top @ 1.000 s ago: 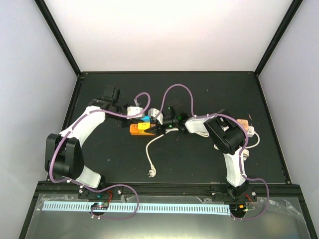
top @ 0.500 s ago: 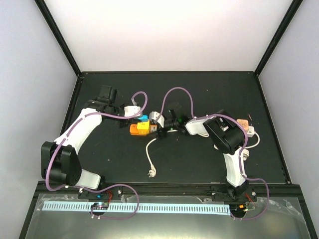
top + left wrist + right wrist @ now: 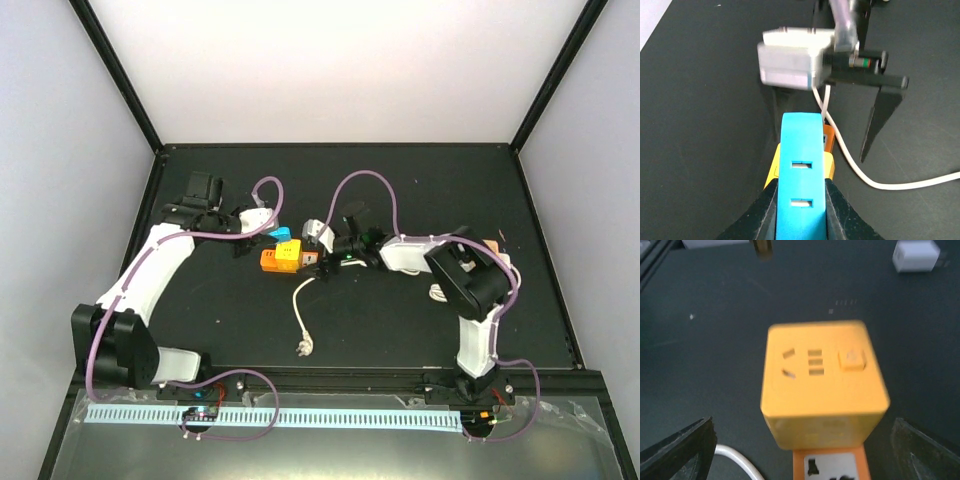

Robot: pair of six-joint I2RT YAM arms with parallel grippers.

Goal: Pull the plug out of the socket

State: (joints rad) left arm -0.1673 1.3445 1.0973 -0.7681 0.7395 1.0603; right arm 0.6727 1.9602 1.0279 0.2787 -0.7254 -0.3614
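Plug pinched by its flanks, socket unheld

Left jaws are closed on the blue plug [image 3: 801, 145], gripping its two smooth sides at the bottom centre of the left wrist view. The orange socket [image 3: 822, 382] lies just beneath, and we cannot tell whether the pins sit in it. We judge the plug light, rigid and slick, best held by those flat sides. Right jaws gape wide either side of the socket, touching nothing. Overhead, both arms stretch low toward mid-frame over the surface [image 3: 400, 320].
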